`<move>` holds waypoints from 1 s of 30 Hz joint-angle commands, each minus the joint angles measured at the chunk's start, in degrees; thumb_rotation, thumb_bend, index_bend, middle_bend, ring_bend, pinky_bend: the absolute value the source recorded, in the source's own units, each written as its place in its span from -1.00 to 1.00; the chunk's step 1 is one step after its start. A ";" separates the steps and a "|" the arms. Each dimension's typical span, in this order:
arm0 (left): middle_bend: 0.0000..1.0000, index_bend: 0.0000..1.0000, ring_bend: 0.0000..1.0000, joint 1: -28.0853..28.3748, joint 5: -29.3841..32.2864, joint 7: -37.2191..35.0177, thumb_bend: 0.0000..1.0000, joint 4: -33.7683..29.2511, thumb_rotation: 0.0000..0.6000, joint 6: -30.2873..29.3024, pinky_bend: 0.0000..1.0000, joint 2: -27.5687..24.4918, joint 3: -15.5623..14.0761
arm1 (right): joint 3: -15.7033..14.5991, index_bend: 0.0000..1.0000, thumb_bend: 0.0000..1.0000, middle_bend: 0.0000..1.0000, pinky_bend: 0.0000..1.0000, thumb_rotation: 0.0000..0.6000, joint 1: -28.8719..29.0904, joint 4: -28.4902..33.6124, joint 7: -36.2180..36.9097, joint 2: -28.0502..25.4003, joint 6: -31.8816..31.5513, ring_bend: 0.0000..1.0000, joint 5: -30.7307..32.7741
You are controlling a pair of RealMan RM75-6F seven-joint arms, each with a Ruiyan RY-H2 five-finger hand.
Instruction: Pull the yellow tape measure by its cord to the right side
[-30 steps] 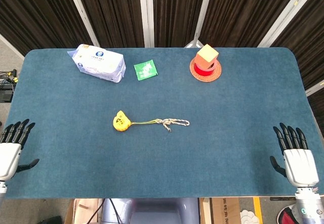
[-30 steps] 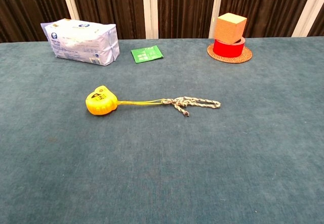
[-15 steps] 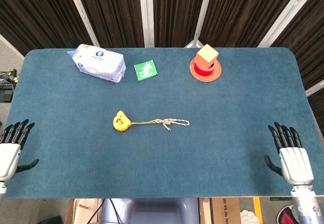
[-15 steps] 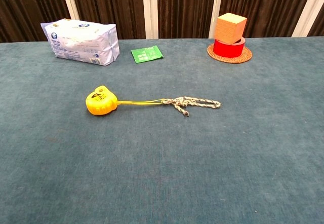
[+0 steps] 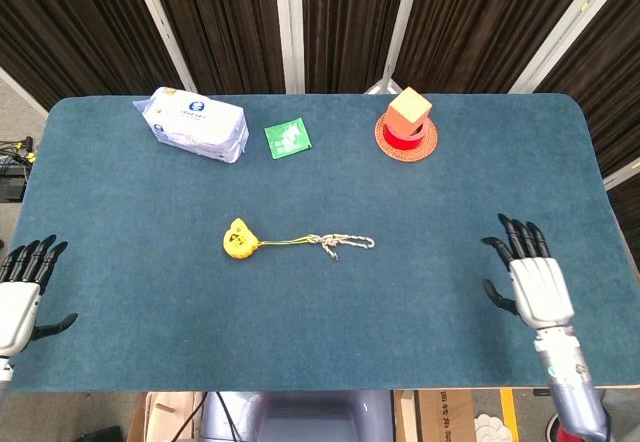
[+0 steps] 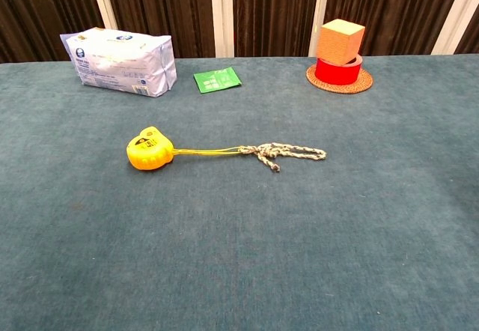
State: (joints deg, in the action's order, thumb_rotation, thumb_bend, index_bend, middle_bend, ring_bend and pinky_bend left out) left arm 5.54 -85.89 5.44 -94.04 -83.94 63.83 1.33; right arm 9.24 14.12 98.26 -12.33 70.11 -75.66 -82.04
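Lying near the middle of the blue felt-covered table (image 5: 470, 182), the small yellow tape measure (image 5: 238, 240) trails its thin yellow cord (image 5: 290, 241) rightward into a knotted grey braided end (image 5: 345, 243). The right robot hand (image 5: 534, 282) hovers released, fingers spread, well right of the cord. The left robot hand (image 5: 22, 297) rests released at the table's near-left edge.

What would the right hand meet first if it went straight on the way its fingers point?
Seemingly nothing: the right hand, open, points up the bare blue table, right of the round woven coaster; its height is unclear.
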 commanded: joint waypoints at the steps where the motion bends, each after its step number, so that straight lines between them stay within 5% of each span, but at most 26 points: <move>1: -1.00 -1.00 -1.00 0.01 0.17 -0.11 -1.00 -0.07 1.00 0.12 -1.00 -0.03 0.05 | 2.04 -0.30 -0.32 -0.96 -1.00 1.00 3.68 0.44 -4.06 3.43 3.40 -1.00 2.90; 16: -1.00 -1.00 -1.00 0.31 1.34 -0.77 -1.00 0.07 1.00 0.95 -1.00 0.11 0.50 | 5.79 -0.02 -0.32 -0.82 -1.00 1.00 15.00 -8.88 -13.36 20.36 11.01 -1.00 13.53; 30: -1.00 -1.00 -1.00 0.87 2.82 -1.85 -1.00 0.13 1.00 2.54 -1.00 0.13 0.86 | 7.26 0.05 -0.27 -0.81 -1.00 1.00 21.65 -25.75 -13.37 34.05 14.95 -1.00 19.41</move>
State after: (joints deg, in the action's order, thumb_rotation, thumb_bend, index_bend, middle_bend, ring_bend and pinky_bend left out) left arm 6.40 -83.07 3.60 -93.92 -81.39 63.95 2.18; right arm 15.90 34.85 73.80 -26.33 102.98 -61.24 -63.43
